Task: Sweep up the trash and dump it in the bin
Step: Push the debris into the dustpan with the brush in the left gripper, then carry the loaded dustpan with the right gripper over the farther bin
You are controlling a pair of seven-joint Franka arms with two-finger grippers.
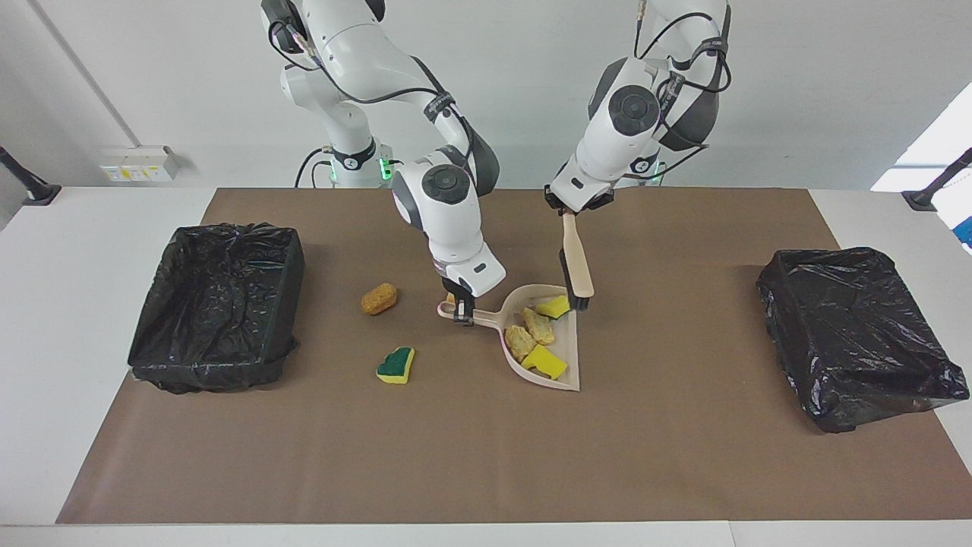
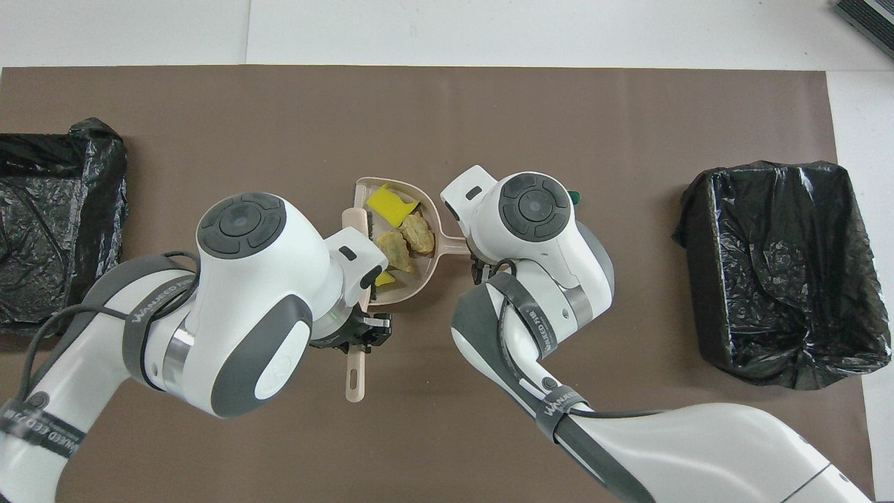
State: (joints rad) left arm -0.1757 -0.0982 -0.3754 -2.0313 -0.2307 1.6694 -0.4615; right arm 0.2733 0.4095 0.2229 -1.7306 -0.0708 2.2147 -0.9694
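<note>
Three scraps lay loose on the mat, two tan lumps (image 1: pixel 379 298) and a green-backed sponge piece (image 1: pixel 396 365), all largely hidden under the right arm from overhead. We saw four more in the dustpan (image 1: pixel 566 380), just beside the right gripper (image 1: pixel 461 311), clamped on its handle. The left gripper (image 1: pixel 572 209), over the pan's near edge, held the brush (image 1: pixel 579 266).

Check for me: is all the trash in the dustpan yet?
No, a green-backed sponge piece and two orange lumps lie on the mat outside the dustpan.
</note>
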